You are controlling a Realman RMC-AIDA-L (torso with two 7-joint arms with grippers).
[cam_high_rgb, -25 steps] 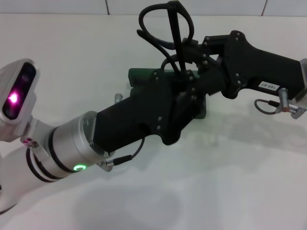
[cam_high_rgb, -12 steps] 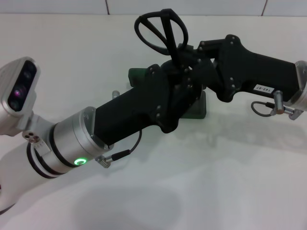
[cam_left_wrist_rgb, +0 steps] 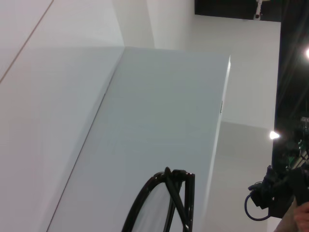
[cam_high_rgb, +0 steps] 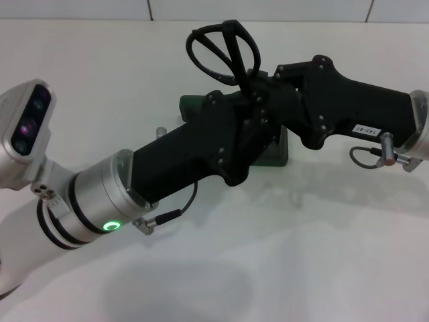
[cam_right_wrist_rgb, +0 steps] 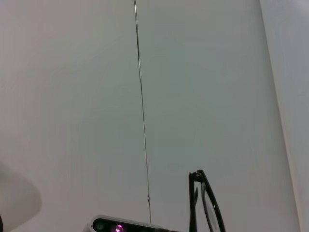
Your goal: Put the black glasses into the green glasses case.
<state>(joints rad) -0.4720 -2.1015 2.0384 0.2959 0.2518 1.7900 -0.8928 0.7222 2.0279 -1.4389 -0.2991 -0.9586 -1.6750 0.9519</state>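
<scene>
Meeting above the green glasses case, both grippers hold the black glasses.

Both arms end in chunky matte black housings, the left gripper and the right gripper, each dotted with small shiny screw heads along the edges. The left arm has a brushed silver wrist ring with dark bands, a little glowing green light, a thin black cable looping out of a metal plug, and a pale grey camera pod with a dark lens window and pinkish glow. The right one wears a small white label with upside-down print, plus a silver connector with a thin looped cable.
</scene>
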